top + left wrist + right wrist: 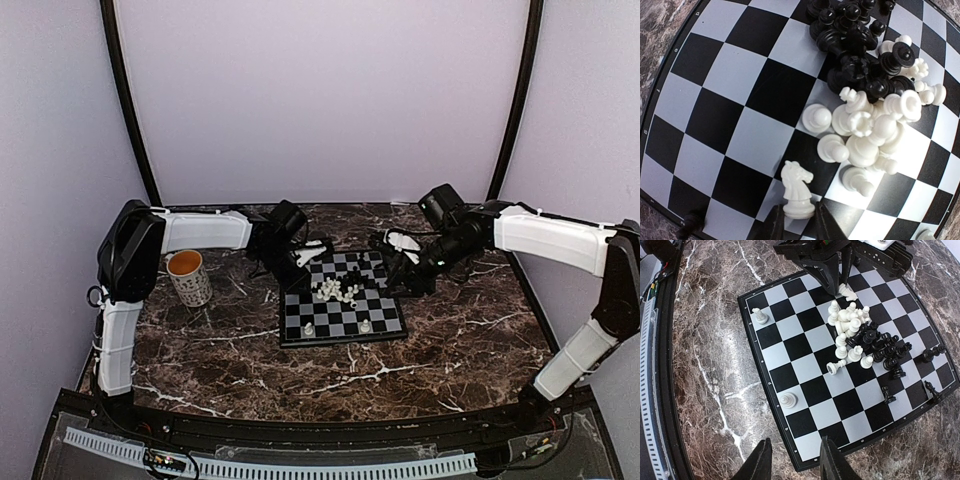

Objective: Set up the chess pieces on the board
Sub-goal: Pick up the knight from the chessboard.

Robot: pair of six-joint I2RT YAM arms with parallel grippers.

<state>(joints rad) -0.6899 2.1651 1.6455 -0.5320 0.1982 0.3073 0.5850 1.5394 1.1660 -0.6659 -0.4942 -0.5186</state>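
The board (340,340) lies in the middle of the marble table, with a heap of white chess pieces (870,130) and black chess pieces (855,50) near its centre. My left gripper (799,225) is shut on the base of a tipped-over white knight (797,190) beside the heap, its fingers pressed to both sides. Two white pieces (787,400) (760,316) stand alone on the board's left-hand row in the right wrist view. My right gripper (795,460) hangs open above the board's near corner, holding nothing.
A mug (188,277) with an orange inside stands on the table left of the board, beside the left arm. A few black pieces (932,354) stand apart along the board's far side. A white piece (835,366) lies toppled at the heap's edge.
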